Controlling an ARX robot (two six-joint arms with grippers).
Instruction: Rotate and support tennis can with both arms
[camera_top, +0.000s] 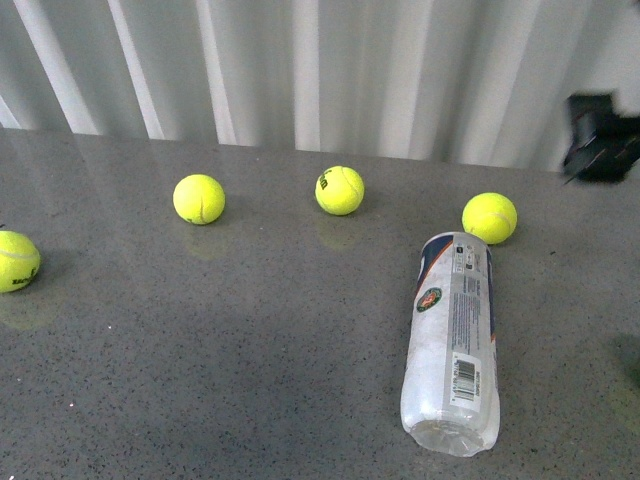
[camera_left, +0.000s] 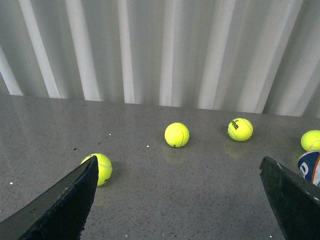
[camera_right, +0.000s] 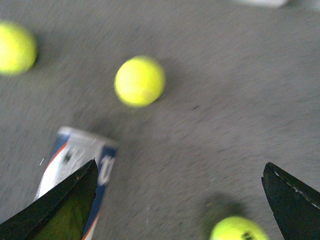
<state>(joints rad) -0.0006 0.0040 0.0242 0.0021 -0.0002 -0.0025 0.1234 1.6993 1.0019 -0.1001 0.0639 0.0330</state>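
Five tennis balls (camera_top: 340, 190) scattered | tennis can (camera_top: 452, 345) lying flat on table (camera_top: 250, 350) | left gripper (camera_left: 179, 160) spread wide, empty | right gripper (camera_right: 180, 164) spread wide, empty

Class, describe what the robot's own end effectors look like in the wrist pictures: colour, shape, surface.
Both the left end effector and right end effector show two matte black, wedge-shaped fingers tapering to points, with rough, speckled edges. No cables, markings or lights show there.
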